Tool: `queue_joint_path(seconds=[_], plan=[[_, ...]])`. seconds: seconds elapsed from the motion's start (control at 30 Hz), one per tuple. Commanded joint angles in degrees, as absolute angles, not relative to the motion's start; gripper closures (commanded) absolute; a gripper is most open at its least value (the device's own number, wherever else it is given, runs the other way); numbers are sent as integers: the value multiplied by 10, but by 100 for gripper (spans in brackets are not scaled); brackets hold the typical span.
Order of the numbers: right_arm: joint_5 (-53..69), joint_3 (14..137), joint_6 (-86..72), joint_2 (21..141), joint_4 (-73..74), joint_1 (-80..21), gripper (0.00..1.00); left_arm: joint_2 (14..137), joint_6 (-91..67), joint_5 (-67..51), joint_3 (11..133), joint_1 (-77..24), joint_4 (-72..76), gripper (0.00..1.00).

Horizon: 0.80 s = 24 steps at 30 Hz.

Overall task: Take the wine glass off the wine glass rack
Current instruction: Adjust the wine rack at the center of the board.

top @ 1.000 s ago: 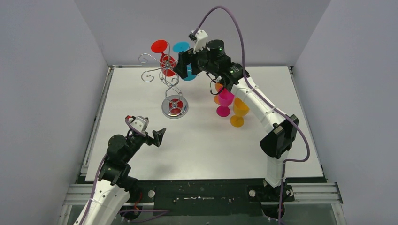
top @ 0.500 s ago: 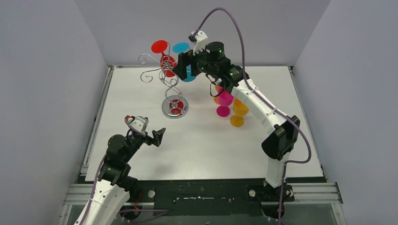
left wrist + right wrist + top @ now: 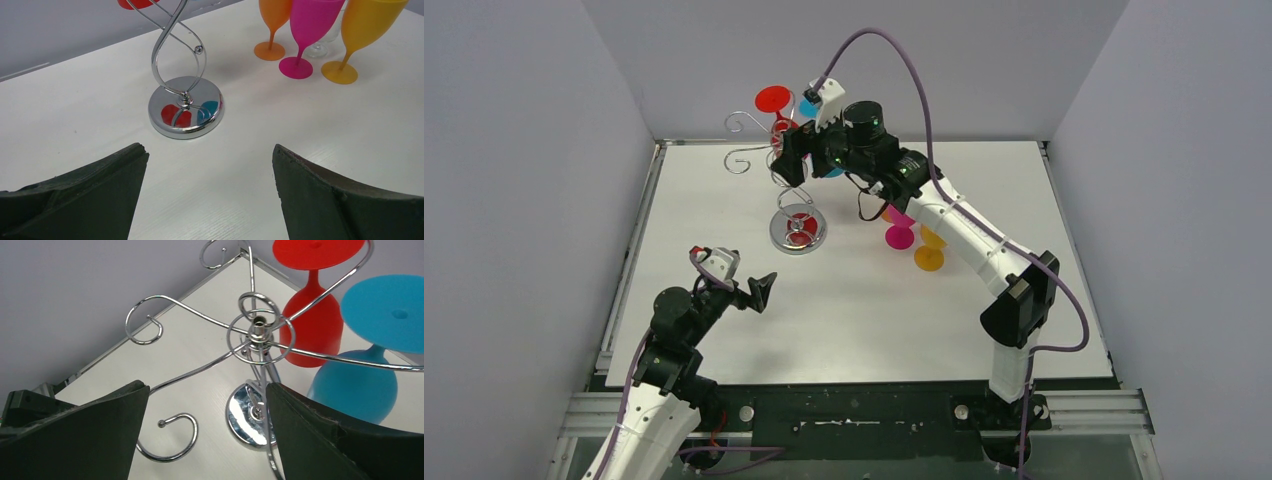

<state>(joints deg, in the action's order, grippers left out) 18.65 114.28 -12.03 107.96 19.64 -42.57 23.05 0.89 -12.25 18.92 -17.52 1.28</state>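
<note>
The wine glass rack (image 3: 797,230) stands at the back left of the table, its shiny round base (image 3: 185,107) nearest my left arm. A red wine glass (image 3: 312,335) and a blue wine glass (image 3: 355,387) hang upside down from its curled arms, the red one behind the hub, the blue one right of it. My right gripper (image 3: 207,390) is open, high up beside the rack's top (image 3: 784,155), and grips nothing. A spiral arm shows in the gap between its fingers. My left gripper (image 3: 210,150) is open well above the table, short of the base.
A pink glass (image 3: 899,237) and orange glasses (image 3: 929,259) stand upright on the table right of the rack, under my right arm. A clear glass (image 3: 320,47) stands behind them. Grey walls close in the back and both sides.
My right gripper has moved left and now hides most of the blue glass in the top view. The left arm has stayed still.
</note>
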Motion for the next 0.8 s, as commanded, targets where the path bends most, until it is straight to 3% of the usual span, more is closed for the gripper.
queue_joint_path(seconds=[0.0, 0.37, 0.77], plan=[[178, 1127, -136, 1050, 219, -444, 9, 225, 14, -127, 201, -171, 32, 6], [89, 1177, -67, 1053, 195, -446, 4, 223, 13, -129, 201, -171, 33, 6], [7, 1146, -75, 1037, 198, -418, 0, 223, 15, -134, 201, -169, 32, 6]])
